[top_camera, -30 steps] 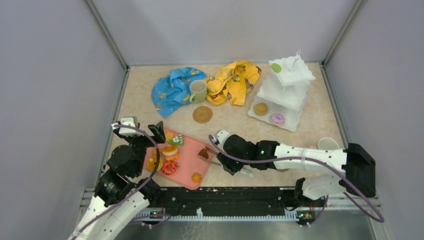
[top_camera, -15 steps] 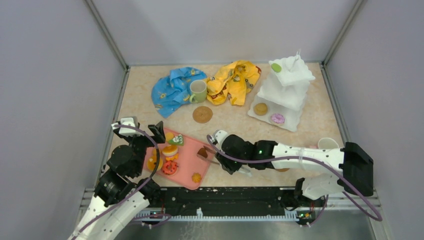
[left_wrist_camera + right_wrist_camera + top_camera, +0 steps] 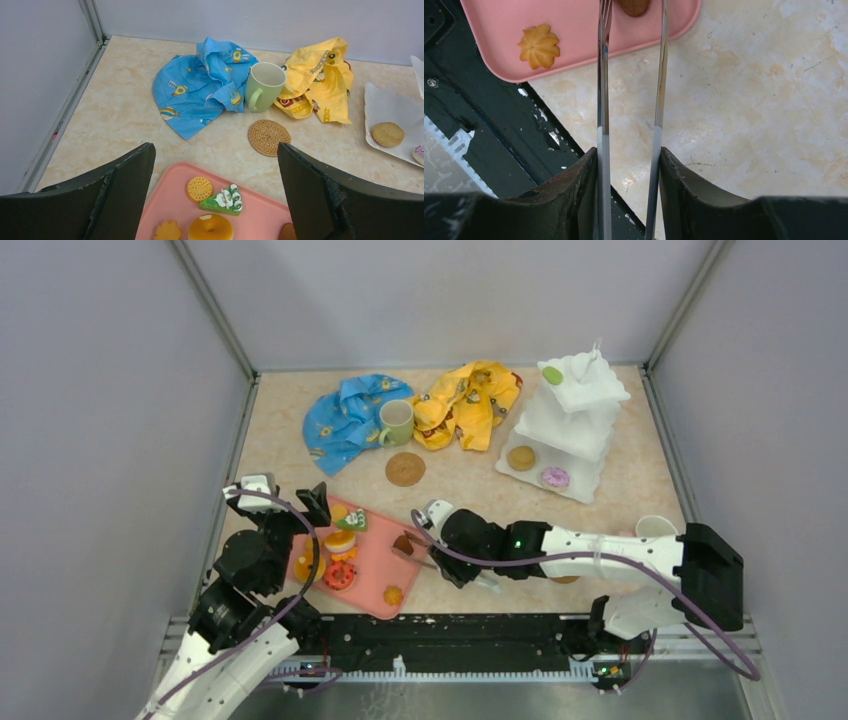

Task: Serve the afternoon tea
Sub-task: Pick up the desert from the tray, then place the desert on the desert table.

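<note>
My right gripper [image 3: 440,552] [image 3: 629,156] is shut on metal tongs [image 3: 603,75] that reach over the pink tray [image 3: 375,565]. The tong tips stand either side of a brown pastry [image 3: 404,544] [image 3: 633,6] on the tray. My left gripper [image 3: 285,498] [image 3: 215,150] is open and empty above the tray's far left, over a green cake slice [image 3: 223,199], a round cookie [image 3: 199,188] and an orange donut [image 3: 210,227]. The white tiered stand [image 3: 570,430] holds a cookie [image 3: 520,457], a pink donut [image 3: 555,477] and a green pastry [image 3: 552,374]. The green mug [image 3: 396,421] stands behind a coaster [image 3: 405,468]. The white mug [image 3: 655,528] is behind my right arm.
A blue cloth [image 3: 345,418] and a yellow cloth [image 3: 468,400] lie crumpled at the back beside the green mug. A flower-shaped cookie [image 3: 539,46] lies near the tray's front corner. The black rail [image 3: 450,640] runs along the near edge. Grey walls close in both sides.
My right arm has moved slightly left, bringing the tong tips further over the tray around the brown pastry. The left arm has not moved.
</note>
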{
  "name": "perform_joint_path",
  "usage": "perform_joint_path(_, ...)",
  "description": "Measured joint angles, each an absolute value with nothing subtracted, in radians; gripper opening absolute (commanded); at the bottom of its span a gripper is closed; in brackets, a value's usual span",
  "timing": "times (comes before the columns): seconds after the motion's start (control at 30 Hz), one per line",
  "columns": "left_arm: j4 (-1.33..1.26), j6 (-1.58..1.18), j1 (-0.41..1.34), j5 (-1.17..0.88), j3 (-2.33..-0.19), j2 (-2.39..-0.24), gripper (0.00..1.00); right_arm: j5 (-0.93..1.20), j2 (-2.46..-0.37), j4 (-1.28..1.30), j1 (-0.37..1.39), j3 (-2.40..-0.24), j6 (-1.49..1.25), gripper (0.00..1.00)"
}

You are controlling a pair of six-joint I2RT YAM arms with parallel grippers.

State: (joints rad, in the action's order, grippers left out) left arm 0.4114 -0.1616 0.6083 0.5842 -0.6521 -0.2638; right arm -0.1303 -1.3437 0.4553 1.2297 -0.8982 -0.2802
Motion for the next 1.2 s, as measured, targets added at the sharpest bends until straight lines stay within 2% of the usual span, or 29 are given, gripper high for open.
perform_joint_path(0.5,0.411,-0.162,0.608,0.578,-0.652,-0.264,0.99,-0.193,-1.217,0.496,1.23,-0.917,-0.286,0.35)
perform_joint_path(0.7,0.411,-0.162,0.608,0.573,-0.652,-0.264,0.99,-0.267,-1.204,0.614,1.208,-1.053,-0.282,0.35)
perform_joint_path(0.93,0.412,-0.161,0.608,0.566,-0.652,-0.264,0.99,-0.353,-1.152,0.714,1.086,-1.247,-0.253,0.35)
perform_joint_path(1.2,0.411,-0.161,0.608,0.564,-0.652,-0.265,0.99,-0.467,-1.101,0.823,0.977,-1.371,-0.22,0.35)
